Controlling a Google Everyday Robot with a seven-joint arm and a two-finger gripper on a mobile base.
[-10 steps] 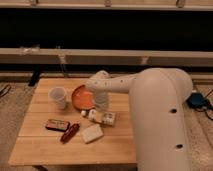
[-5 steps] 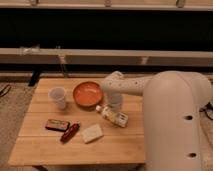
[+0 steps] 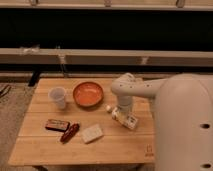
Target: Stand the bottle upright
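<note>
White bottle (image 3: 126, 119) lies flat directly beneath your gripper (image 3: 123, 106), cap toward the orange bowl (image 3: 88, 94); jaws' opening you cannot tell

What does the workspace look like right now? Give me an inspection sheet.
Surface: wooden table, with things spread across it.
Job's things: bottle lying on its side toward the table's right, cap pointing toward the bowl; not yet upright.
Clutter: translucent cup, orange bowl, dark flat packet, red item, beige block.
Grippers: gripper directly above the bottle; whether it touches cannot be told.
Cables: nothing seen on the table.
Surroundings: pale ledge behind the table, dark wall above it.
</note>
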